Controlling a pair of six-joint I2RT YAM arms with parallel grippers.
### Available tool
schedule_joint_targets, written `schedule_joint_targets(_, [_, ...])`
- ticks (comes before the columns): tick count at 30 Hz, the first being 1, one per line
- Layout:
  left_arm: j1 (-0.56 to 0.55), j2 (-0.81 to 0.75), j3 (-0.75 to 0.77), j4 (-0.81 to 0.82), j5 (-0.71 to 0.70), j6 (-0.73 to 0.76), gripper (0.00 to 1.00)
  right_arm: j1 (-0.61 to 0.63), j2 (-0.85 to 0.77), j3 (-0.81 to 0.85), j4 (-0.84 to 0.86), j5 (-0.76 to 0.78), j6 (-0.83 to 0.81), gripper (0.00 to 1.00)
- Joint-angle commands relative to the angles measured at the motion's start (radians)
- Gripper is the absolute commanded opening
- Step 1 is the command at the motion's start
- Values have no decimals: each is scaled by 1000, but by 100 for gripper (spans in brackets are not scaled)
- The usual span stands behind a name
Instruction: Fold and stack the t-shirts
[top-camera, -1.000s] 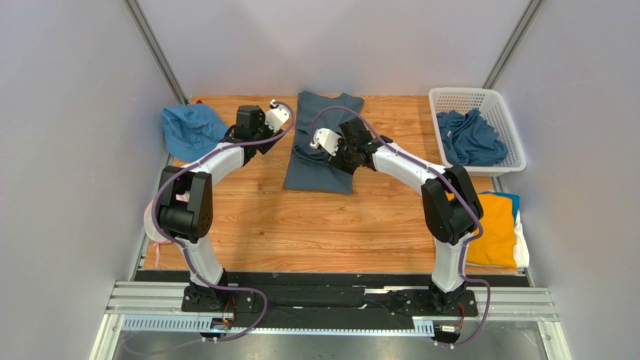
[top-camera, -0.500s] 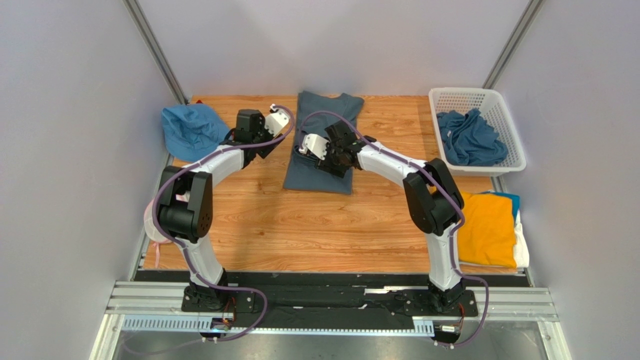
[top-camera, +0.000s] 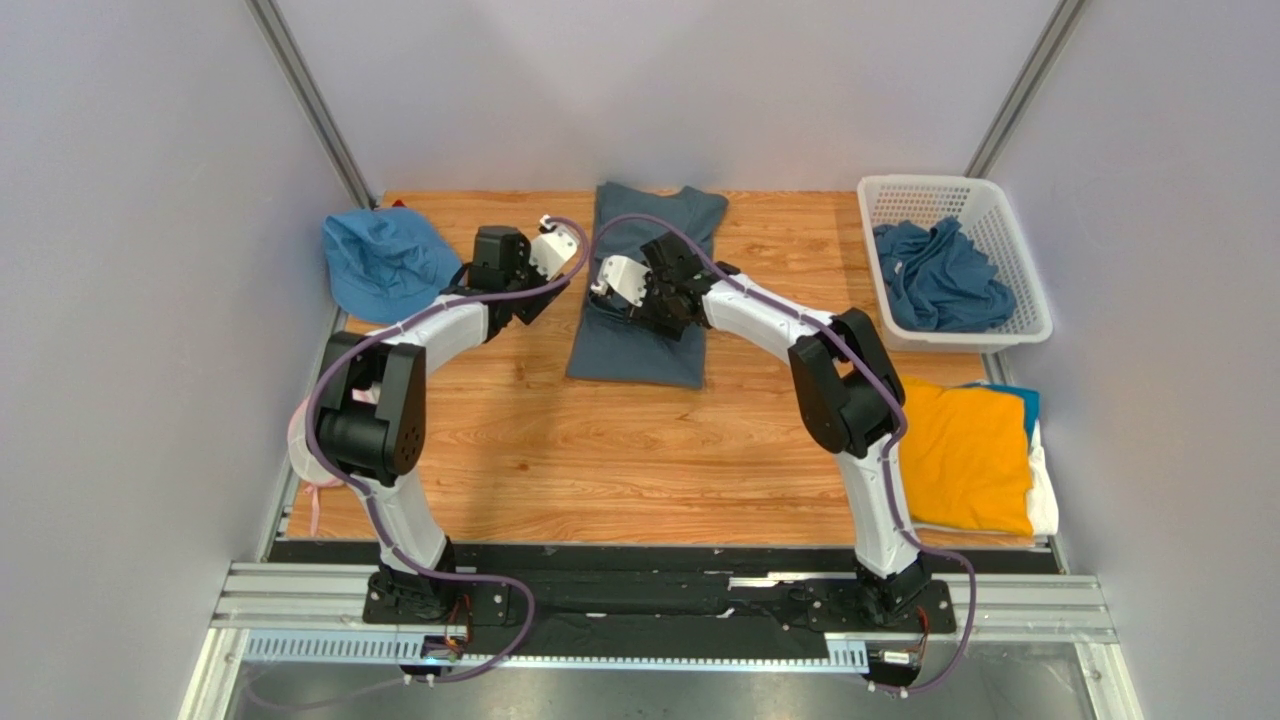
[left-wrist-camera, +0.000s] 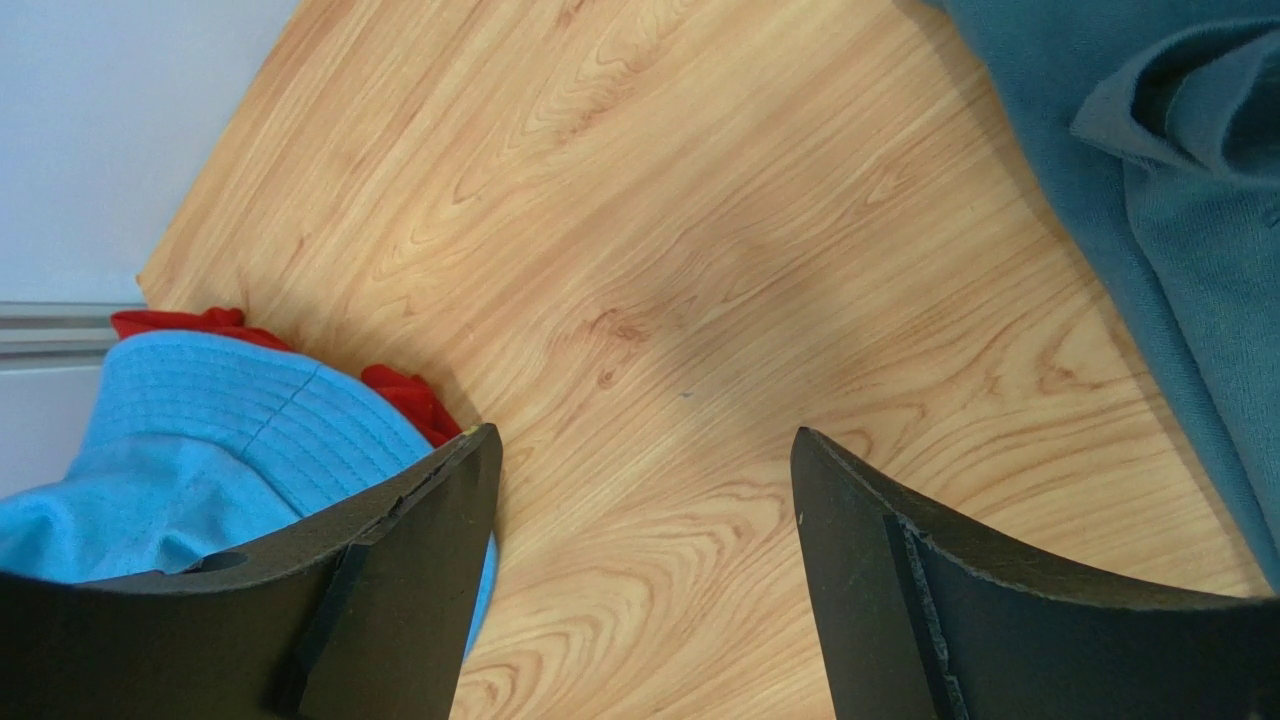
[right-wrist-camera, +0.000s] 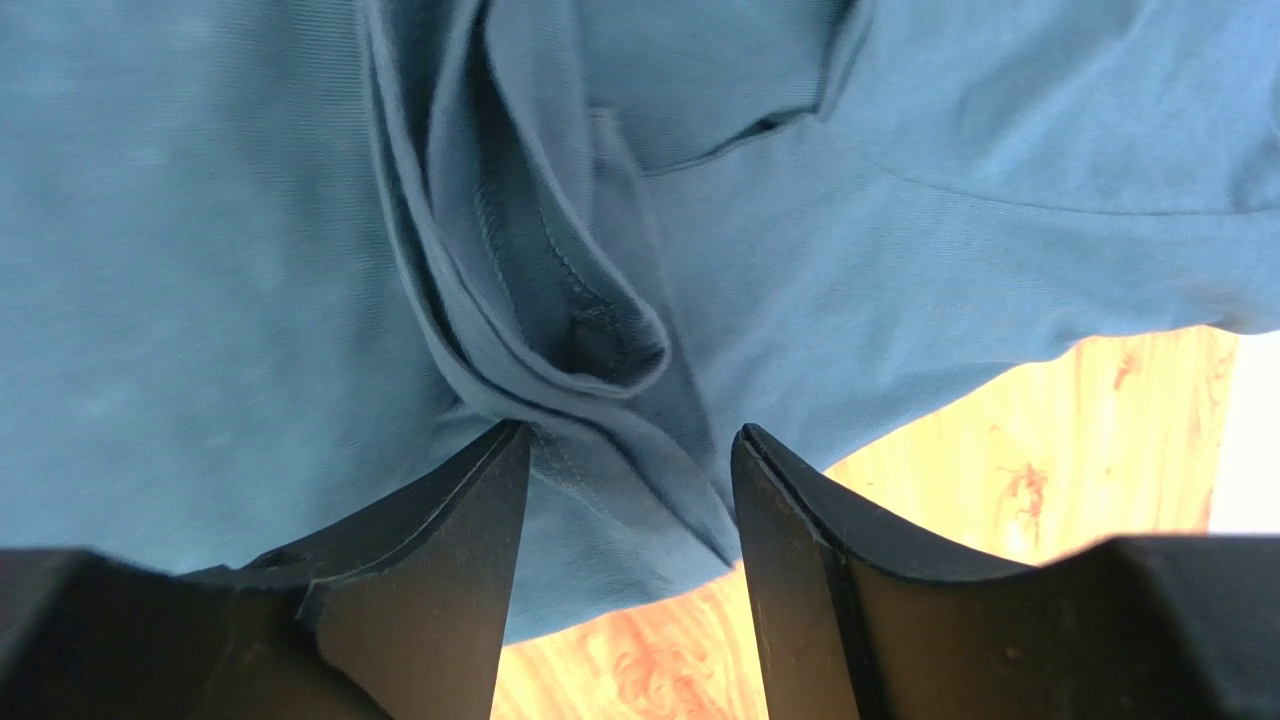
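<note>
A dark slate-blue t-shirt (top-camera: 649, 338) lies partly folded on the wooden table at the back centre. My right gripper (top-camera: 613, 305) is open over its right side. In the right wrist view the gripper (right-wrist-camera: 628, 450) stands with its jaws either side of a rumpled fold of the shirt (right-wrist-camera: 226, 225) near its edge. My left gripper (top-camera: 544, 282) is open and empty just left of the shirt. In the left wrist view it (left-wrist-camera: 646, 450) hangs over bare wood, with the shirt's edge (left-wrist-camera: 1187, 195) at the upper right.
A white basket (top-camera: 1004, 203) at the back right holds more slate-blue shirts (top-camera: 939, 278). A folded mustard-yellow shirt (top-camera: 962, 458) tops a stack at the right edge. A bright blue hat (top-camera: 383, 258) lies at the back left, next to my left finger (left-wrist-camera: 196, 435).
My right gripper has moved a little left and down over the slate-blue shirt. My left gripper has shifted only slightly.
</note>
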Motion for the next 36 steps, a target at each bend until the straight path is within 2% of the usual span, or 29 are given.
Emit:
schedule_joint_targets(1, [7, -37, -14, 51, 20, -28, 79, -23, 40, 72, 28, 58, -32, 56])
schedule_joint_targets(16, [5, -80, -24, 33, 16, -34, 79, -92, 63, 158, 22, 138, -89, 56])
schedule_joint_targets(19, [-4, -111, -18, -3, 20, -45, 80, -95, 42, 147, 16, 142, -84, 56])
schedule_joint_targets(24, [-56, -177, 25, -168, 138, -53, 80, -94, -21, 107, -27, 116, -31, 57])
schedule_joint_targets(29, [-99, -177, 115, -386, 304, -48, 80, -85, -159, -30, -45, 78, 34, 57])
schedule_joint_targets(31, [-99, -175, 132, -440, 335, -57, 80, -77, -211, -93, -48, 72, 55, 57])
schedule_joint_targets(36, [-99, -165, 112, -474, 336, -31, 80, -31, -391, -320, -28, 67, 71, 67])
